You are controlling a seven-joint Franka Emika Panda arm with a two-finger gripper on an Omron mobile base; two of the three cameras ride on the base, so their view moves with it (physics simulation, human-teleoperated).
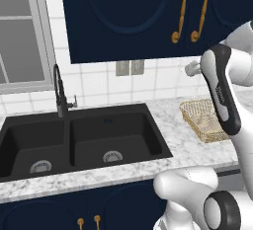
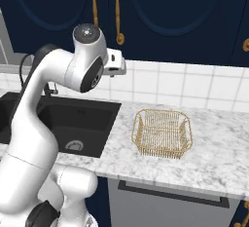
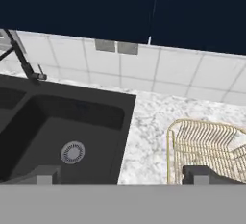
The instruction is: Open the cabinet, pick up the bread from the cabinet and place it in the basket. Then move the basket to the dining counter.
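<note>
Cabinet doors shut, bread presumably inside and unseen, empty basket waits on marble counter right of black sink, gripper raised below the handles, fingers apart and holding nothing, likely for the door pull.

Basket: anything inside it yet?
The basket looks empty: only marble counter shows through its lattice. In the hand view, a claw fingertip covers part of its near edge. The cabinet doors are shut, contents hidden.
</note>
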